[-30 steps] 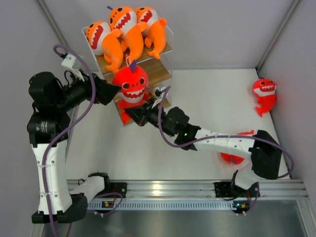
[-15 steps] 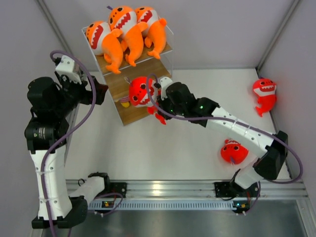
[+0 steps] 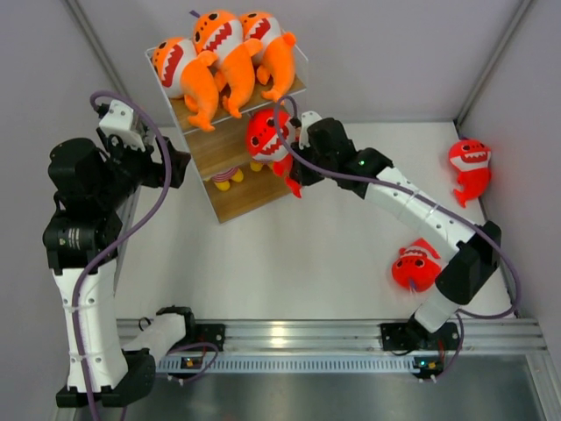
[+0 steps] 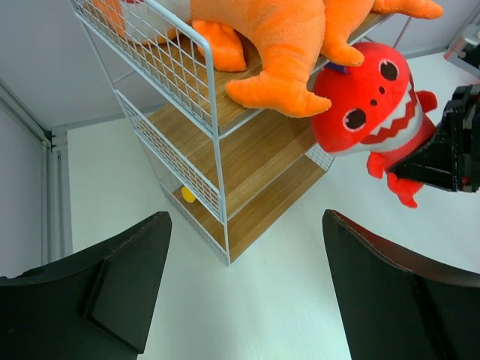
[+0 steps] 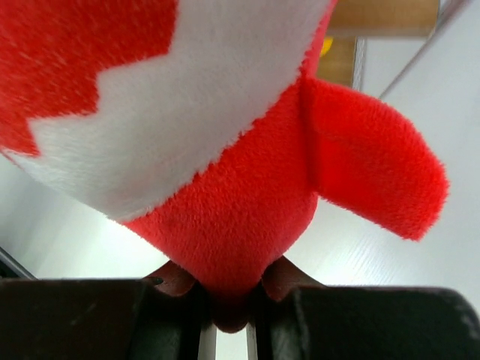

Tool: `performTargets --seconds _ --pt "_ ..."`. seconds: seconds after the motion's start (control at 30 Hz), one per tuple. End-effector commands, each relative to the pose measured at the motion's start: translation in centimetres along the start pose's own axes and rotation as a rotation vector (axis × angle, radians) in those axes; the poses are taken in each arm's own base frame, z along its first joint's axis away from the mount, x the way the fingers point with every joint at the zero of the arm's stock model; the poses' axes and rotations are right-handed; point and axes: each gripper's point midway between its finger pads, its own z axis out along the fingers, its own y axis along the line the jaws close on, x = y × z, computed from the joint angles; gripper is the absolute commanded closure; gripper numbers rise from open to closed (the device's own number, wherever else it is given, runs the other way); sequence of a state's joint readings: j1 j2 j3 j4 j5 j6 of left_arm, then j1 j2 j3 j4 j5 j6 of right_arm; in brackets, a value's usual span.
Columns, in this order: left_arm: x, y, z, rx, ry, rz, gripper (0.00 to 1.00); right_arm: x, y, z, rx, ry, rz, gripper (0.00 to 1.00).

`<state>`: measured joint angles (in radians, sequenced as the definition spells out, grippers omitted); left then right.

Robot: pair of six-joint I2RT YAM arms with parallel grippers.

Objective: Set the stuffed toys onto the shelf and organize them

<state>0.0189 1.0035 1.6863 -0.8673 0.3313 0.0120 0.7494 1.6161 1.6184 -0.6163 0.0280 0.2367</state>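
From above, the right claw (image 3: 289, 165) was clenched on the lower body of a red shark (image 3: 266, 134). The shark lay just ahead of that claw, toward the shelf (image 3: 250, 195). Its head was at the open end of the middle tier, under the edge of the top board, and its tail pointed toward the front. Its long axis ran roughly across the claw's reach, but the coming move looked like a push straight ahead. The left claw (image 3: 178, 162) stood at the shelf's other side, so the right arm was plainly nearer. The orange sharks (image 3: 219, 53) filled the top tier, above and beyond the right claw. A second red (image 3: 471, 169) and a third red (image 3: 417, 267) lay on the table well behind it.

From the left wrist, the left claw's jaws stood wide apart with nothing between them, and a shelf post was ahead. The red shark hung beyond that post, tilted, just under an orange tail. Whether it touched the middle board could not be told.

From the right wrist, the fingers (image 5: 172, 279) pinched a fold of red plush. The white mouth was above them and a fin stuck out to one side.
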Motion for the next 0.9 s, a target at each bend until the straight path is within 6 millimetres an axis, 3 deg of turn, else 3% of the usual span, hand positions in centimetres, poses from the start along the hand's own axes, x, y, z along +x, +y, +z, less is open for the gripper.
performTargets --seconds 0.0,0.23,0.33,0.43,0.47,0.53,0.67,0.87 --pt "-0.9 0.0 -0.6 -0.009 -0.032 0.023 0.13 -5.1 0.1 0.3 -0.01 -0.135 0.037 0.87" --pt "-1.0 0.0 -0.8 -0.008 -0.037 0.027 0.13 -7.7 -0.5 2.4 -0.013 -0.184 0.109 0.81" --pt "-0.9 -0.1 -0.9 -0.006 -0.037 0.029 0.13 -9.3 -0.7 2.4 -0.01 -0.24 0.142 0.71" --pt "-0.9 -0.1 -0.9 -0.005 -0.035 0.029 0.13 -10.6 -0.6 2.0 -0.01 -0.298 0.171 0.69" --pt "-0.9 -0.1 -0.9 -0.005 -0.037 0.029 0.12 -10.8 -0.8 2.0 0.002 -0.309 0.183 0.62" --pt "-1.0 -0.1 -1.0 -0.006 -0.043 0.031 0.12 -11.7 -0.7 1.5 0.0 -0.344 0.197 0.59" --pt "-1.0 -0.1 -0.9 -0.005 -0.038 0.031 0.12 -12.4 -0.7 1.1 -0.009 -0.384 0.209 0.39" --pt "-1.0 -0.1 -0.9 -0.005 -0.038 0.031 0.12 -12.3 -0.8 1.9 -0.004 -0.389 0.223 0.44"
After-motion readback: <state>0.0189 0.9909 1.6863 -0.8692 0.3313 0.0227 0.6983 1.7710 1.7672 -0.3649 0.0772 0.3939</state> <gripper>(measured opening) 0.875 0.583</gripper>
